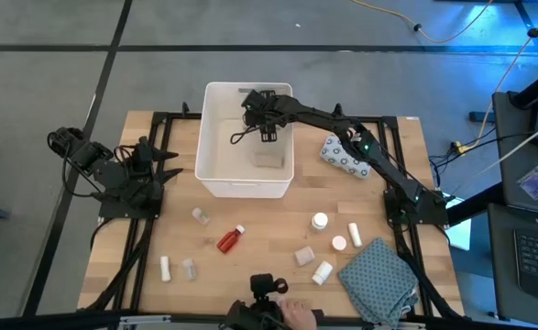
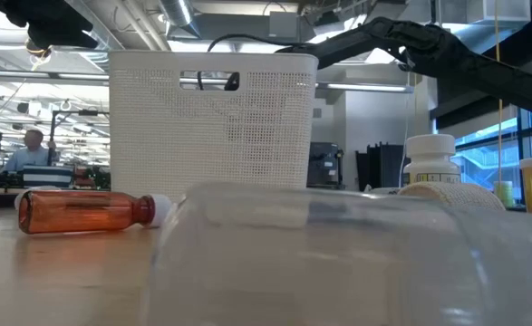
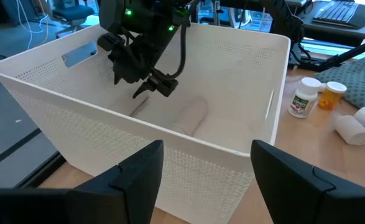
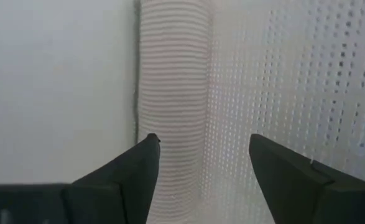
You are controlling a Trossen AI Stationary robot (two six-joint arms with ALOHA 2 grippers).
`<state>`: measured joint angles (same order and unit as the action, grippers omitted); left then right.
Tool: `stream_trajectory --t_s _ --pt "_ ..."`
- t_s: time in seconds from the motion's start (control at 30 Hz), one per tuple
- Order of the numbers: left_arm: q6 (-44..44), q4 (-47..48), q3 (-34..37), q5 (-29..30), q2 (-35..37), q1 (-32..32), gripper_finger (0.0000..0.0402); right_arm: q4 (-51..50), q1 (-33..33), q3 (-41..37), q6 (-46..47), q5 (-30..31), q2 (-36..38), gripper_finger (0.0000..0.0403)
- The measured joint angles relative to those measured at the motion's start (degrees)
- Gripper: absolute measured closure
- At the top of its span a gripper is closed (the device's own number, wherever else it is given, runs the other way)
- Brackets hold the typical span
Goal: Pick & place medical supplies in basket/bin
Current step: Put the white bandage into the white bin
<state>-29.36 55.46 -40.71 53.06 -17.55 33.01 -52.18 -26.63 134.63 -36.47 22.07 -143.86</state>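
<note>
The white bin (image 1: 247,188) stands at the table's far middle. My right gripper (image 1: 267,136) reaches down into it and is open (image 4: 204,146), with nothing between its fingers. Below it a pale ribbed roll (image 4: 173,93) lies on the bin's floor beside the perforated wall (image 3: 191,117), clear of the fingers. My left gripper (image 3: 207,149) waits open at the table's left, pointing at the bin. On the near half of the table lie loose supplies: a red bottle (image 1: 231,239), white bottles (image 1: 320,221), a clear vial (image 1: 200,215) and a pale bandage roll.
A white blue-dotted pack (image 1: 344,156) lies right of the bin under my right arm. A grey-teal patterned cloth (image 1: 378,280) lies at the near right corner. A person's hand (image 1: 296,312) shows at the near edge. A clear vial (image 2: 338,254) lies right before the low camera.
</note>
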Motion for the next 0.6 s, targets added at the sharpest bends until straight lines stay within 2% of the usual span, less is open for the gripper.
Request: stream_trajectory --t_s 0.27,0.6 --pt "0.08 -0.02 0.0 0.04 -0.01 0.0 0.0167 0.05 1.73 0.33 0.88 -0.03 2.73 0.0155" --pt "0.11 -0.18 -0.02 0.13 0.01 -0.02 0.0167 2.48 8.47 0.39 1.96 -1.2 11.43 0.0155"
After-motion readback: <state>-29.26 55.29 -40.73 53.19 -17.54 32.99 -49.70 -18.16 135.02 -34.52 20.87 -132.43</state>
